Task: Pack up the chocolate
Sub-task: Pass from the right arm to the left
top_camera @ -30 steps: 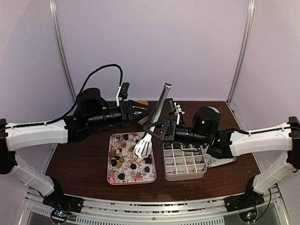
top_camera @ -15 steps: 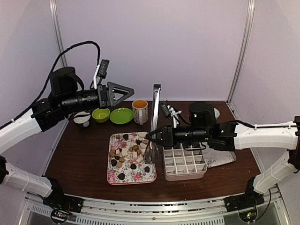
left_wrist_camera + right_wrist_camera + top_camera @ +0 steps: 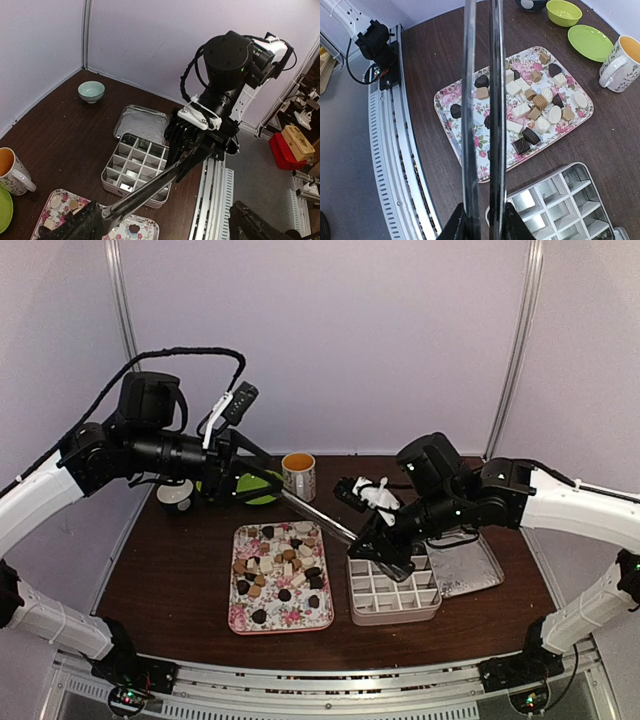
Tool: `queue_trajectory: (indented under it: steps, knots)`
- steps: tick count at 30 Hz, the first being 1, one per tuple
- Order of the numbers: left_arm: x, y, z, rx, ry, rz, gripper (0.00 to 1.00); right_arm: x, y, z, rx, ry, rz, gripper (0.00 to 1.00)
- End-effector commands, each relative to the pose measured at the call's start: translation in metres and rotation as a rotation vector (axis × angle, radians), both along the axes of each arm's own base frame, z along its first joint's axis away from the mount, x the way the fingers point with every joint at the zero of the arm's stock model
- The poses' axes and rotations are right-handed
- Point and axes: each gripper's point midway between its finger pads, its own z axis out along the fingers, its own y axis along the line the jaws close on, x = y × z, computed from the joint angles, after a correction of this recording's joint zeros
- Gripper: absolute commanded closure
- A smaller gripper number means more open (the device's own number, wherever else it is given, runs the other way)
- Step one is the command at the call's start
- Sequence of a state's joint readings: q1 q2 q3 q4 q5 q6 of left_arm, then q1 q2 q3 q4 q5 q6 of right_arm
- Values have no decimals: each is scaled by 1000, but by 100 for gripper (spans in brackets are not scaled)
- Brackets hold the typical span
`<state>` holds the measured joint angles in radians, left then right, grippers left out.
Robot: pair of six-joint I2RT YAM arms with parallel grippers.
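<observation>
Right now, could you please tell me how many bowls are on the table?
3: a pale teal bowl at the back right, a green bowl at the back left, and a small dark bowl beside it. Others may be hidden.

Tray (image 3: 300,620) holds chocolate (image 3: 283,565); divided box (image 3: 393,592) right of tray; mug (image 3: 298,476) behind.

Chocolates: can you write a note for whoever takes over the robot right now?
Right gripper: jaws shut on the tongs, by the divided box.
Left gripper: jaws open, near the tongs' far end.
Chocolates: all on the floral tray.
Done: nothing packed; the box looks empty.
Left: move each chocolate into a box cell with the tongs.
</observation>
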<state>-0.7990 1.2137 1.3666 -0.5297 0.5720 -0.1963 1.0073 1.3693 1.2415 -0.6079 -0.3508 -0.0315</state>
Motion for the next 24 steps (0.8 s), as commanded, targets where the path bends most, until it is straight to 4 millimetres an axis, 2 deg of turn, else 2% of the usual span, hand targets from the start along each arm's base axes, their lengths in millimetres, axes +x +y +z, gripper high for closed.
queue_trajectory:
  steps: [1,5,11,16,21,24]
  knots:
    - [-6,8,-11,110,-143,-81,11,5,-14,-8,-133,-59,21,78]
    - [-13,5,-30,148,-159,-163,12,7,-13,-10,-184,-78,36,81]
    - [-4,-6,-61,175,-131,-177,12,3,-6,-11,-206,-100,62,82]
    - [-2,-10,-74,188,-181,-218,12,-13,1,-3,-227,-170,108,82]
    - [-13,-19,-79,162,-181,-288,15,-23,9,-1,-243,-225,130,82]
    - [-23,-25,-95,218,-255,-317,16,-24,14,0,-241,-233,132,83]
